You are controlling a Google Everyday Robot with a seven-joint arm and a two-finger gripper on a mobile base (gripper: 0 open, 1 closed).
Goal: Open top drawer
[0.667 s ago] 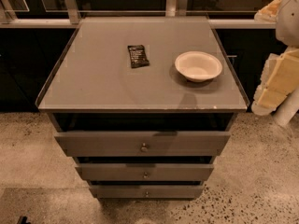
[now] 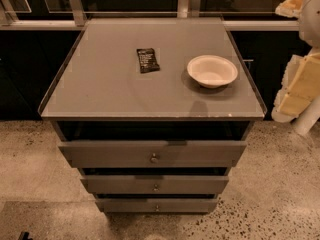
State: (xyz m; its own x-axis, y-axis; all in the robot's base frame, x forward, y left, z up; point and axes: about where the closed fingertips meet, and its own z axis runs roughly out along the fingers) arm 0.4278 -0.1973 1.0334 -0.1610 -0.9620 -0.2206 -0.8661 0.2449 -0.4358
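While the top drawer (image 2: 120,154) sits at six o'clock under the grey surface (image 2: 100,84), its front looks about flush with the frame, with no interior showing, so I'd call the opening not yet begun. Its round knob (image 2: 154,158) is bare, nothing touching it. Two slimmer drawers (image 2: 120,184) stack below. Up top, a white bowl (image 2: 212,70) rests toward two o'clock and a dark packet (image 2: 148,60) near twelve. Pale arm sections (image 2: 299,86) hang at the three o'clock edge, well apart from the knob. The end effector itself is released. Reach, grasp and pull all remain.
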